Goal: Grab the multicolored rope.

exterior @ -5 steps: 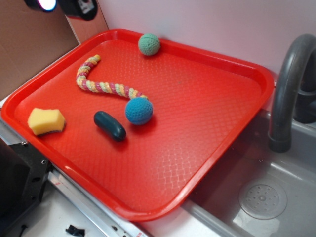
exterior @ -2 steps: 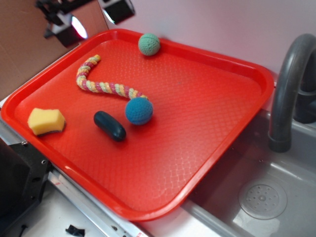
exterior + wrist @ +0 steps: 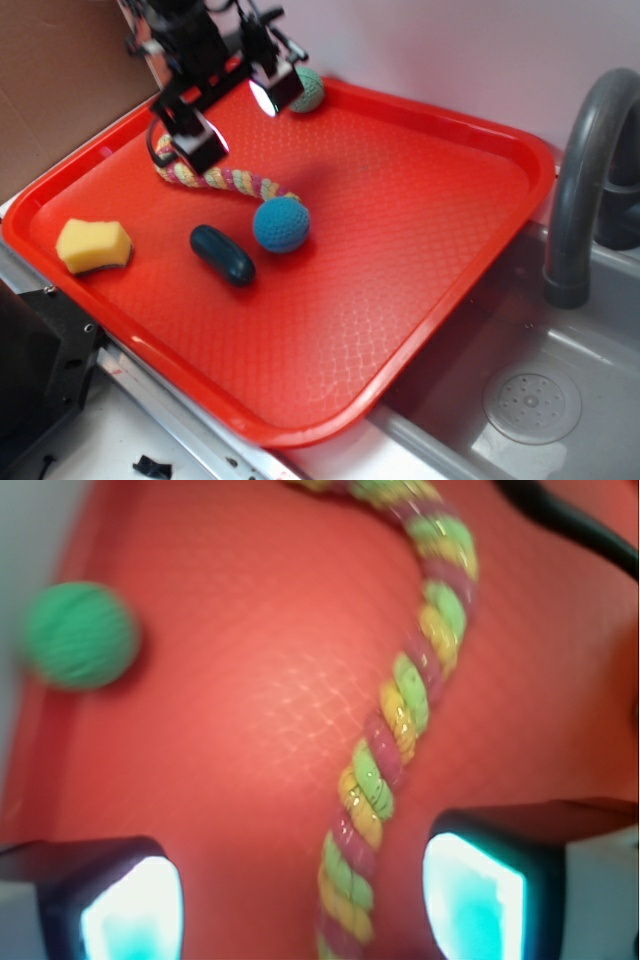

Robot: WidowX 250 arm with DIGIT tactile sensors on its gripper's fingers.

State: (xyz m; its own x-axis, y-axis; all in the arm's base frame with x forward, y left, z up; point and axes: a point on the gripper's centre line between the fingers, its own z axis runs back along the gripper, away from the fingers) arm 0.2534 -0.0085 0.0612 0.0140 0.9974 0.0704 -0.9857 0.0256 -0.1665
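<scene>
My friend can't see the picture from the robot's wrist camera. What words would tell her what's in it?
A twisted pink, yellow and green rope curves across a red tray, running down between the open gripper's two glowing fingers. A blurry green ball sits at the left edge.

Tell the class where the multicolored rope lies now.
In the exterior view the rope lies on the red tray, in its back-left part, one end touching the blue ball, under the open claw.

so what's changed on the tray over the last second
The gripper has come in from the top left corner and now hangs open over the multicolored rope, one finger on each side in the wrist view, not gripping it. The rope, blue ball, green ball, sponge and teal capsule have not moved.
</scene>
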